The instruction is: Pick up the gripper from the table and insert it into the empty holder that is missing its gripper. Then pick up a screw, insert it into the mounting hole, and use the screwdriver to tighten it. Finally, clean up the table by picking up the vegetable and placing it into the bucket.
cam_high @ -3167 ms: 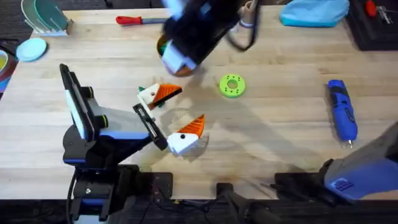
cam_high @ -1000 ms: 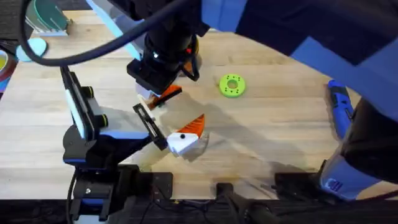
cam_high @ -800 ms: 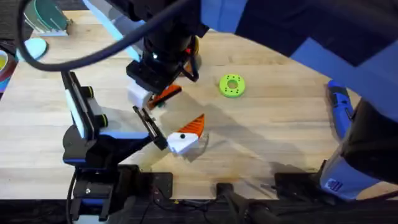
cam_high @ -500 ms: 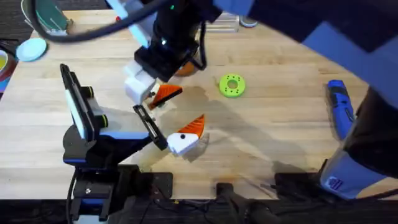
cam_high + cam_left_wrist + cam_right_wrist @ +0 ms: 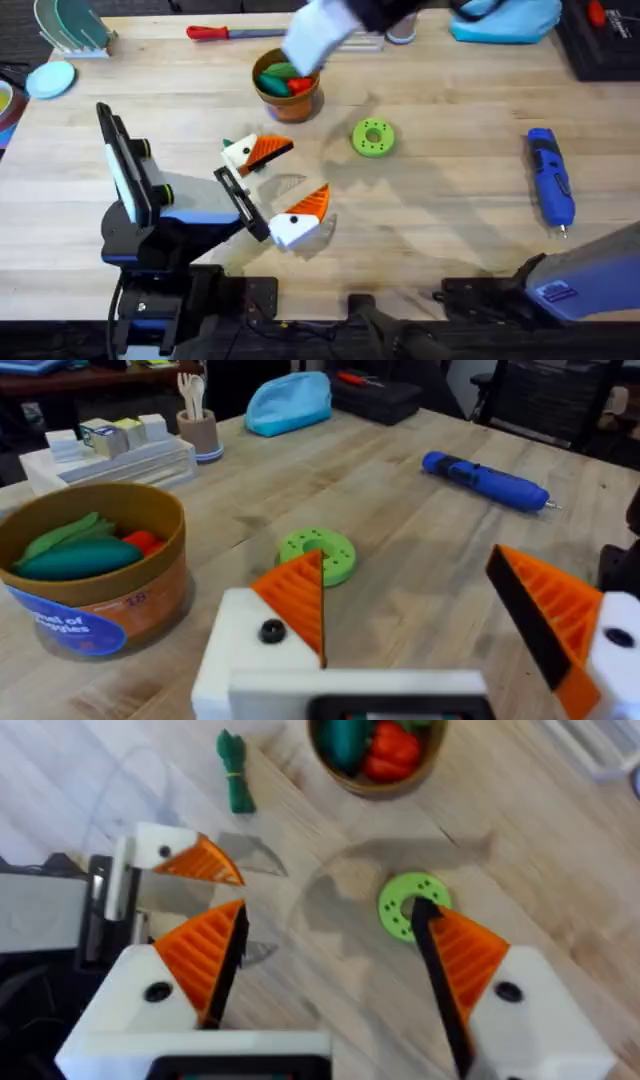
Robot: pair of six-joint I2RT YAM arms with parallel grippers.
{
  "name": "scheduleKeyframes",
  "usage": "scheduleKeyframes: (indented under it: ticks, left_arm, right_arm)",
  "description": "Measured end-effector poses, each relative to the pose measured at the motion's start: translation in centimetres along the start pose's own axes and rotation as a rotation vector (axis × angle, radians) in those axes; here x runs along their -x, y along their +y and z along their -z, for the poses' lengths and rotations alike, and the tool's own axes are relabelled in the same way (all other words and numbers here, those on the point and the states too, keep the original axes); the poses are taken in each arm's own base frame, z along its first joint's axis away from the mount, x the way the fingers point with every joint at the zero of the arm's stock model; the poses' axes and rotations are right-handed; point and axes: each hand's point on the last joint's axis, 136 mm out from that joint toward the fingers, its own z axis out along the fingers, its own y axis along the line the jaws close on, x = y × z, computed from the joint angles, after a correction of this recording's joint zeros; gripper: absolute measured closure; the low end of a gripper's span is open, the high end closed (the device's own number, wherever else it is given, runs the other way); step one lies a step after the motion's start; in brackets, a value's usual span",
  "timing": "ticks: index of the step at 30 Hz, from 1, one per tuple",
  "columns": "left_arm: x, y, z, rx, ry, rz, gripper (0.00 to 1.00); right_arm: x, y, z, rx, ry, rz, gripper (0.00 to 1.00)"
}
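Broad plank-grain table (image 5: 450,240) under us, with a blue cloth bundle (image 5: 505,20) and a red-handled tool (image 5: 215,32) along the far edge.

The left gripper (image 5: 309,165) sits low at near left, jaws spread wide and holding nothing. Both its white blocks carry an orange fin, and the gripper (image 5: 300,595) in question looks seated, with a dark screw head (image 5: 271,630) showing in its block. So I'd call the assembly steps done. The screwdriver (image 5: 550,180) lies idle well off to the right, tip pointing near.

That leaves the cleanup. The right gripper (image 5: 330,910) hangs high over the far middle of the table, orange fingers parted and empty. The vegetable (image 5: 234,760), slim and dark green, lies on the wood just beside the left arm's far finger, to the left of the bucket (image 5: 287,100). The bucket already holds a green piece and a red one. A green ring disc (image 5: 373,138) rests to its right.

Next move, by my reading: the right arm must drop down, square its open fingers across that thin vegetable, and keep clear of the left gripper right next to it.

Writing? The bucket wears a blue label (image 5: 65,625) with white lettering, too small to read with confidence.
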Motion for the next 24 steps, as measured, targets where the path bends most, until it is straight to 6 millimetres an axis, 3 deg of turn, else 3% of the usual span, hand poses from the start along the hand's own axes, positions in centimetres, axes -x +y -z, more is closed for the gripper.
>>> scheduleKeyframes:
  ticks: [7, 14, 17, 18, 24]
  left_arm:
    - [0.0, 0.0, 0.0, 0.0, 0.0, 0.0, 0.008]
    - [0.0, 0.0, 0.0, 0.0, 0.0, -0.003, 0.008]
    - [0.0, 0.0, 0.0, 0.0, 0.0, -0.003, 0.008]
    - [0.0, 0.0, 0.0, 0.0, 0.0, -0.003, 0.008]
    - [0.0, 0.0, 0.0, 0.0, 0.0, -0.002, 0.011]
  right_arm:
    - [-2.4, -3.6, 3.2, -0.052, 0.014, -0.079, 0.01]
    - [-6.0, -4.7, 5.4, -0.082, -0.066, -0.113, 0.007]
    - [-8.7, -4.9, 5.3, -0.093, -0.107, -0.144, 0.007]
    - [-11.6, -4.5, 4.9, -0.066, -0.158, -0.163, 0.007]
    - [-17.2, -1.7, 4.9, 0.067, -0.209, -0.16, 0.007]
